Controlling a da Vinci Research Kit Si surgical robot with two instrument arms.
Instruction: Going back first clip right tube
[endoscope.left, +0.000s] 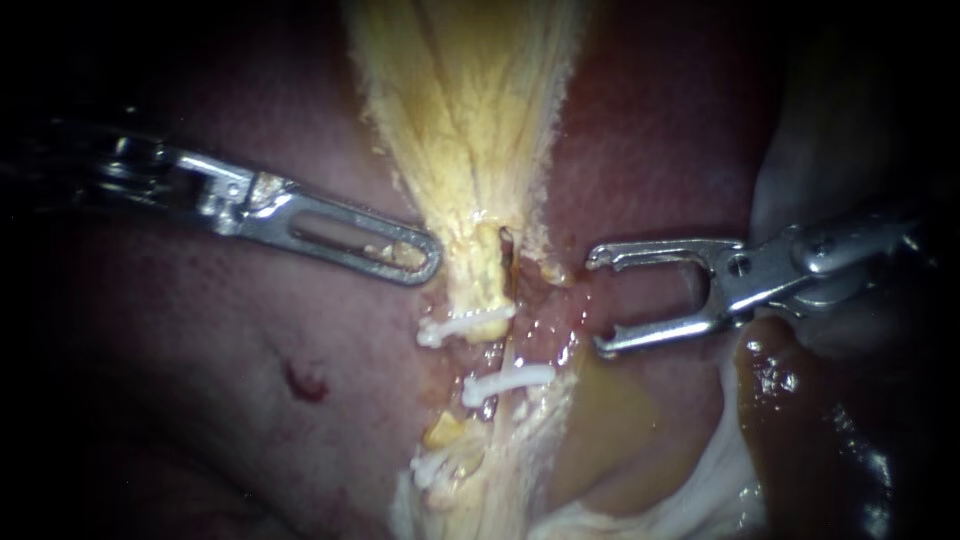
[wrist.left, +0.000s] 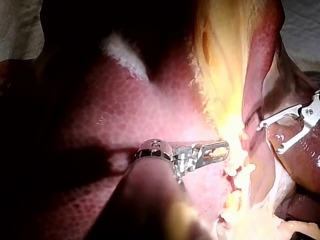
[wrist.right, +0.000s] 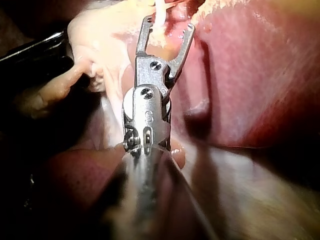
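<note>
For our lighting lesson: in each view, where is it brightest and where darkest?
Endoscope view: brightest on the yellow tissue and white clips; edges go black, swallowing the shaft of the left instrument. Left wrist view: the yellow tissue glares white, while the liver beside the shaft lies shadowed. Right wrist view: the right instrument gleams; tissue beside its shaft lies dark.

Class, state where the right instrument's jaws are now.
Endoscope view: the right instrument enters from the right, jaws open and empty, just right of the yellow tube, level with its uppermost white clip.
</note>
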